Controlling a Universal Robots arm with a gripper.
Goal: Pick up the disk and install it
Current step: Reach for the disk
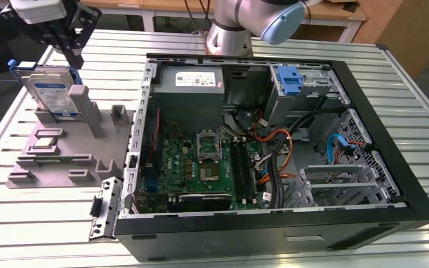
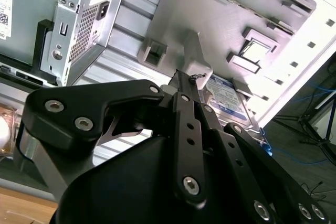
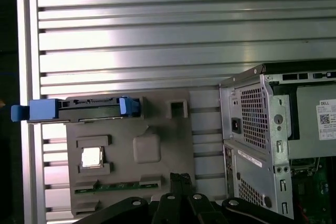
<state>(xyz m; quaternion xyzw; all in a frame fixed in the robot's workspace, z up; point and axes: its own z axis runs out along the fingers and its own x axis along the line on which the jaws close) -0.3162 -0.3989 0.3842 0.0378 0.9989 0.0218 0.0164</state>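
Note:
The disk [image 1: 51, 92] stands on edge in a slot of the grey fixture plate [image 1: 65, 159] at the exterior view's left; its white-and-blue label faces front and a blue carrier frames its edges. The first wrist view shows the disk [image 3: 84, 108] edge-on, with blue tabs at both ends. My gripper [image 1: 74, 61] hangs just above and slightly in front and to the right of the disk's top edge, apart from it. Its black fingers are shut together with nothing between them, as the gripper [image 3: 181, 178] also appears in the first wrist view. In the second wrist view the disk [image 2: 228, 98] lies beyond the gripper [image 2: 181, 75].
An open computer case [image 1: 363, 84] lies to the exterior view's right of the fixture, with a grey power supply [image 1: 192, 81], a motherboard [image 1: 199, 162] and a blue bracket [image 1: 290, 81] in its drive bay. A processor chip [image 1: 44, 142] and a memory stick [image 3: 115, 187] rest on the fixture. Everything sits on a ribbed metal table [image 1: 43, 212].

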